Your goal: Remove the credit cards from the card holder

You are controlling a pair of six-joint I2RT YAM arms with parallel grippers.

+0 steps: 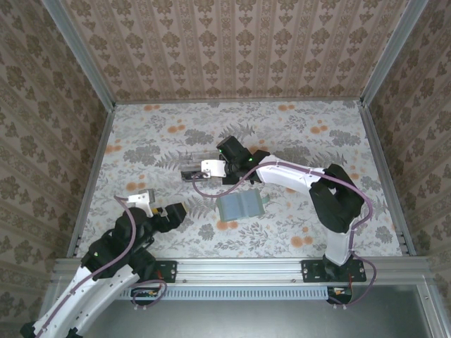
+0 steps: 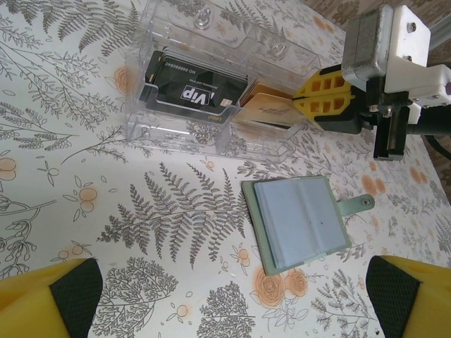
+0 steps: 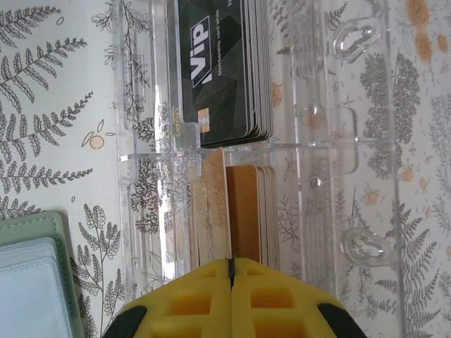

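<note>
Left gripper (image 1: 159,204): jaws wide, empty. Right gripper (image 3: 231,271): closed against stiff tan cards (image 3: 243,211) in clear rigid box (image 3: 352,105). Soft matte card holder (image 2: 299,225) mid-tabletop, unfolded flat, long axis along near edge, tab toward right edge.

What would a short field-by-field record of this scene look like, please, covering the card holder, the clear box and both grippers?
card holder: open, lying flat on the table, inner side up
clear box: beside the holder, apart from it; holds black cards and tan cards in separate compartments
right gripper: shut, at the end of the tan cards; whether it pinches one cannot be told
left gripper: open, holding nothing, above the table short of the holder
</note>
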